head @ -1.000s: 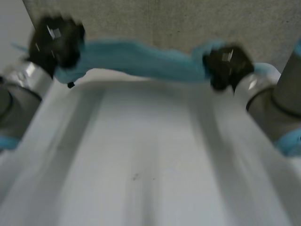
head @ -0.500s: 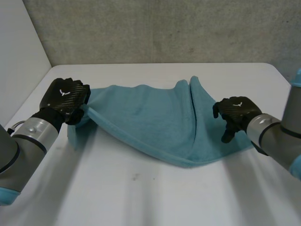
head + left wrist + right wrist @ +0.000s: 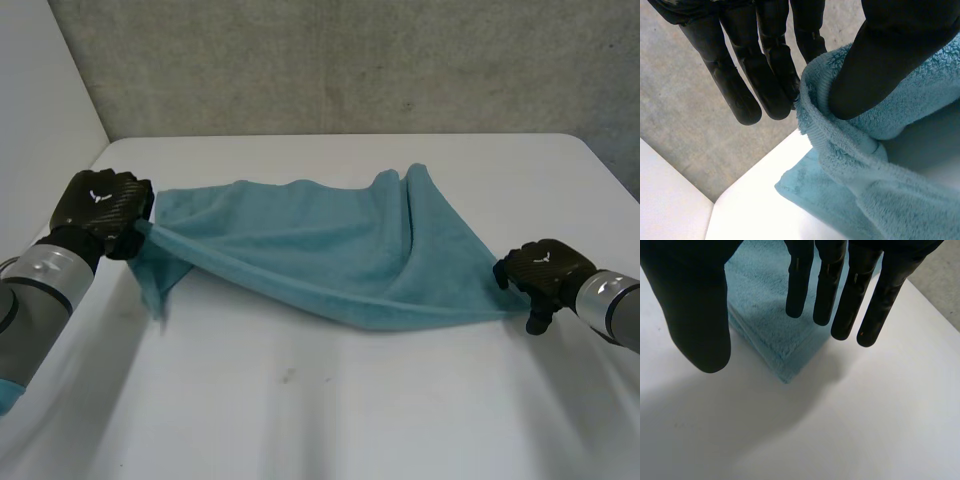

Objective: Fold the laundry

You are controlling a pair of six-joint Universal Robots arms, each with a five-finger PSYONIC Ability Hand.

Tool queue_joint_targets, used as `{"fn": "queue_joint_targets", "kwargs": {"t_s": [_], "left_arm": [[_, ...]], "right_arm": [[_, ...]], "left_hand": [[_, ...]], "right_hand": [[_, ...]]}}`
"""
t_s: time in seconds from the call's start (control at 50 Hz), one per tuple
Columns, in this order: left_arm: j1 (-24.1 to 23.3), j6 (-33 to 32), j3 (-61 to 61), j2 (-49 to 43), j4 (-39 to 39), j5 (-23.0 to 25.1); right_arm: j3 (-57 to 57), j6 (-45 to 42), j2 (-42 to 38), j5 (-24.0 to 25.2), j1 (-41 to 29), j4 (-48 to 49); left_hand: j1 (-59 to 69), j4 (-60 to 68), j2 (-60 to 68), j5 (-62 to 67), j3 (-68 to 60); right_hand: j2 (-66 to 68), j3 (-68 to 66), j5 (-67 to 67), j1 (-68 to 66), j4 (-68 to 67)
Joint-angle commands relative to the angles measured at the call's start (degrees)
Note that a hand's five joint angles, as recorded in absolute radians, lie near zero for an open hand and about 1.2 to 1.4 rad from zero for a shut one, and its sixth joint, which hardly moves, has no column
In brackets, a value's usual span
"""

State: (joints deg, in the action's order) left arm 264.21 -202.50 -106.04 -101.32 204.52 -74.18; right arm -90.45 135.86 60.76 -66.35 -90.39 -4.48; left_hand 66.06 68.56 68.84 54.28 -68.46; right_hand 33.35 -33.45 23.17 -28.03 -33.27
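A teal towel [image 3: 320,250] lies partly folded across the white table [image 3: 330,400]. My left hand [image 3: 100,205] holds the towel's left end raised off the table, the towel's edge [image 3: 815,120] pinched between thumb and fingers. My right hand [image 3: 545,272] hovers at the towel's right corner [image 3: 782,371], which lies flat on the table under the straight, spread fingers [image 3: 840,295] with nothing between them and the thumb.
A grey speckled wall [image 3: 350,60] rises behind the table's far edge. A white panel [image 3: 40,120] stands at the left. Bare tabletop stretches in front of the towel.
My right hand has let go of the towel's right corner and moved out to the right. My left hand has pulled its end further left. The towel now lies more stretched out.
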Motion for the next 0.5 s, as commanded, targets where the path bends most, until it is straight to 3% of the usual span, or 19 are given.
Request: {"fn": "queue_joint_targets", "kwargs": {"t_s": [0.02, 0.18, 0.5], "left_arm": [[0.08, 0.00, 0.66, -2.04, 0.00, -0.09], [0.08, 0.00, 0.66, -2.22, 0.09, -0.09], [0.08, 0.09, 0.58, -2.13, 0.09, 0.08]], "right_arm": [[0.10, 1.86, -1.96, 1.22, 0.03, 3.69], [0.36, 6.08, -1.96, 1.66, -0.14, 4.22], [2.38, 6.00, -4.95, 1.40, -0.32, 4.31]], "left_hand": [[13.94, 11.44, 11.16, 15.72, -11.54], [13.94, 11.44, 11.16, 15.72, -11.54], [13.94, 11.44, 11.16, 15.72, -11.54]], "right_hand": [[11.71, -11.61, 11.90, -17.04, -11.80], [12.22, -12.12, 12.41, -17.55, -12.31], [13.23, -13.13, 13.41, -18.56, -13.31]]}}
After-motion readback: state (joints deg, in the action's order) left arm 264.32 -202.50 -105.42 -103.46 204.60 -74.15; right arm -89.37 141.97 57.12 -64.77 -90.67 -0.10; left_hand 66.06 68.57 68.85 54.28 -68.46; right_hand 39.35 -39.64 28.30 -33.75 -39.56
